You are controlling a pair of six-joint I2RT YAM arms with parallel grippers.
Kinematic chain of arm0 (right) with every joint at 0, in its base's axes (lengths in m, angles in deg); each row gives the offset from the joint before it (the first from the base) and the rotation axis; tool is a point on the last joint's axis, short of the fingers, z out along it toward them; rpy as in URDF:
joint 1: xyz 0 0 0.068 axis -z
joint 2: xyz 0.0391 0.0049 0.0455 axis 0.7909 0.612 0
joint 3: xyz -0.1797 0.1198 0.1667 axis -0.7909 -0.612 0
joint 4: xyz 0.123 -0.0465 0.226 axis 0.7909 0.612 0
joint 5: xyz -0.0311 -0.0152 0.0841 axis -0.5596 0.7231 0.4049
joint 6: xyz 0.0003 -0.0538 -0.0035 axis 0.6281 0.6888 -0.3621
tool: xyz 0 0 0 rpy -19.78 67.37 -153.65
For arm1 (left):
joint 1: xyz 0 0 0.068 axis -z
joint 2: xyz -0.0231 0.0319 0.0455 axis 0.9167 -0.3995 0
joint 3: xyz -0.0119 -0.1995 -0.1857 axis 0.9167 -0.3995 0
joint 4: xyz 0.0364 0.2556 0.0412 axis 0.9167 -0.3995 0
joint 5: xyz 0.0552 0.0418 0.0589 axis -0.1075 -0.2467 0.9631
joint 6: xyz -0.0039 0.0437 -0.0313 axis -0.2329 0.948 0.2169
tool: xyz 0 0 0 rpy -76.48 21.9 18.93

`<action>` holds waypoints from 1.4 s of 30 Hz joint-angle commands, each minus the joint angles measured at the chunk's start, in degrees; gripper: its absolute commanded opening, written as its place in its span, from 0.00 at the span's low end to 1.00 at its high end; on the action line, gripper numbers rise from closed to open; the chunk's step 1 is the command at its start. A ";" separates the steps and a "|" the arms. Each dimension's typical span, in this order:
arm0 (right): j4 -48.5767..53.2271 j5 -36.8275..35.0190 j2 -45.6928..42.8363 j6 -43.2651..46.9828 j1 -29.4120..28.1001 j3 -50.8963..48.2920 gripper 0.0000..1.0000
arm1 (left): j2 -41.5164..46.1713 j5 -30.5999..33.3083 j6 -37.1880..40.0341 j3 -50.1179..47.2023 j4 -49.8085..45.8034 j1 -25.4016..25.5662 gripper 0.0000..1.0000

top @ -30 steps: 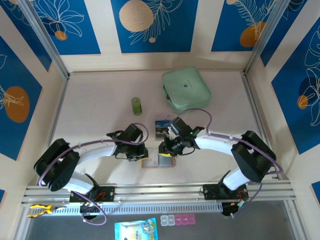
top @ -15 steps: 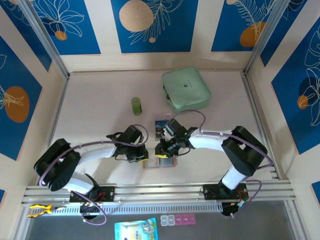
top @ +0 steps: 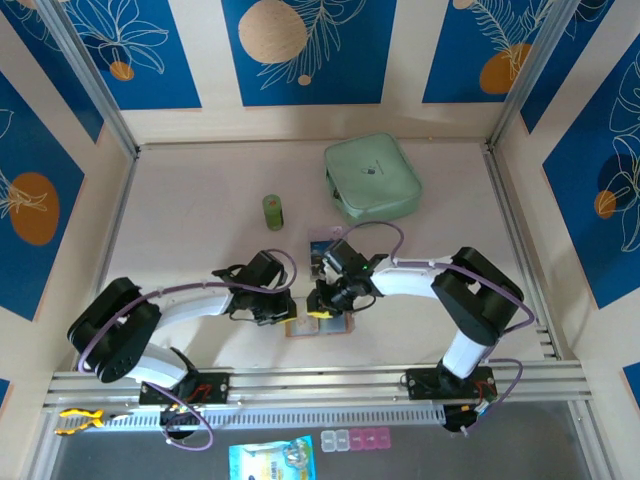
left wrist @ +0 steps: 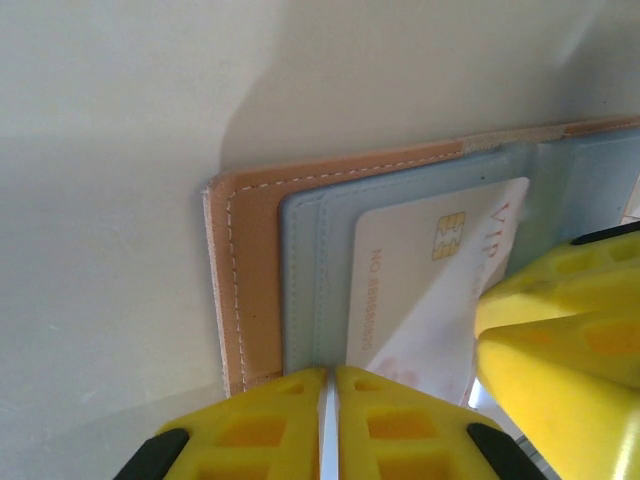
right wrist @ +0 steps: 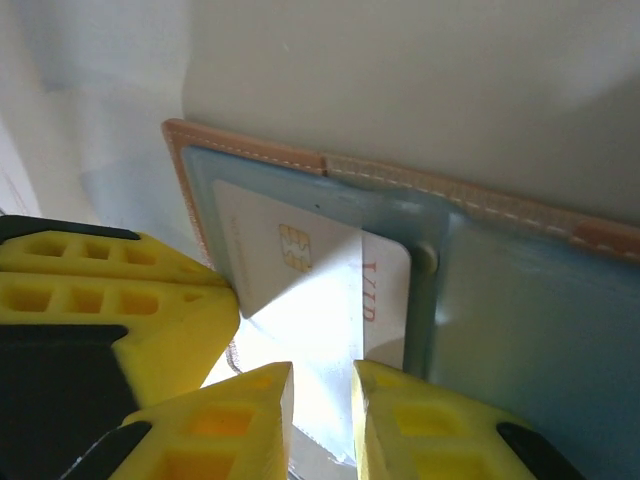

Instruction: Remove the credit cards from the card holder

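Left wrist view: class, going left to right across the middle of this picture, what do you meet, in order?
Bare pale table, pinkish-tan stitched leather border of the card holder, its grey-blue inner pocket, pale credit card with a gold chip, right gripper's yellow plastic finger.

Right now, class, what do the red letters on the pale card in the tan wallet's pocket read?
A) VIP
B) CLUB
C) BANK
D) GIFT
A: the pale card, tucked in the grey-blue pocket of the card holder, carries the red letters VIP beside its gold chip.
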 commanded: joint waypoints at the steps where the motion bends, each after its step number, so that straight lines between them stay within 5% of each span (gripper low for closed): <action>1: -0.16 1.90 1.25 0.42 -0.69 1.61 0.24 | 0.33 0.09 -0.29 -1.19 -1.20 -0.39 0.12; 15: 10.40 -5.19 -0.19 3.45 -0.77 4.05 0.24 | 0.42 0.27 -0.21 -1.12 -1.52 -0.40 0.12; 42: 8.85 -3.65 -3.54 3.39 0.59 2.59 0.24 | -1.63 -0.57 0.26 3.04 -2.36 1.71 0.00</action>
